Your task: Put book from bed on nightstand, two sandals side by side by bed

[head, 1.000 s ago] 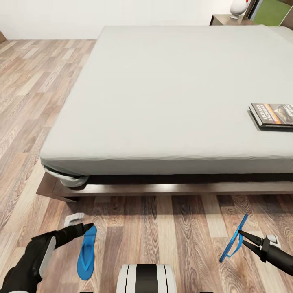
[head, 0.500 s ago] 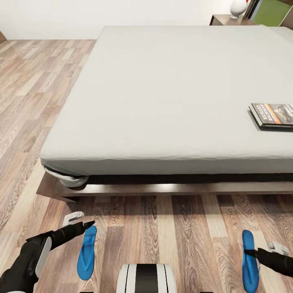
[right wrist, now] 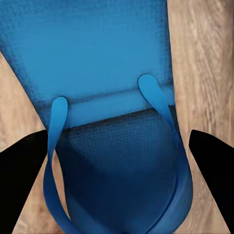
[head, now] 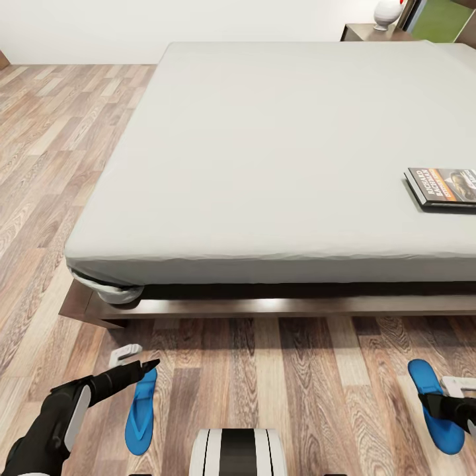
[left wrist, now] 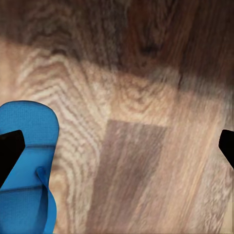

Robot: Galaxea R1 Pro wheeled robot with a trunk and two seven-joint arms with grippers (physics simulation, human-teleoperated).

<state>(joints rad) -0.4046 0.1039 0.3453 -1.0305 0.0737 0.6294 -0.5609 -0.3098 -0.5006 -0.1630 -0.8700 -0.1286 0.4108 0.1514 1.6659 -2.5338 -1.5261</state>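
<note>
floor (head: 291, 390): grey-brown wood planks | wall (head: 86, 26): plain white | green panel (head: 441, 20): far corner

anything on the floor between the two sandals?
Head view: between the left sandal and right sandal only bare plank floor and the robot's own base.

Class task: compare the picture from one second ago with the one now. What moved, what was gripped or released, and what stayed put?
The right-hand sandal, earlier held up on edge by the right gripper, is now held flat by it, further right; the fingers grip either side of it. The left gripper shifted slightly. The left-hand sandal, the book and the bed stayed as they were.
</note>
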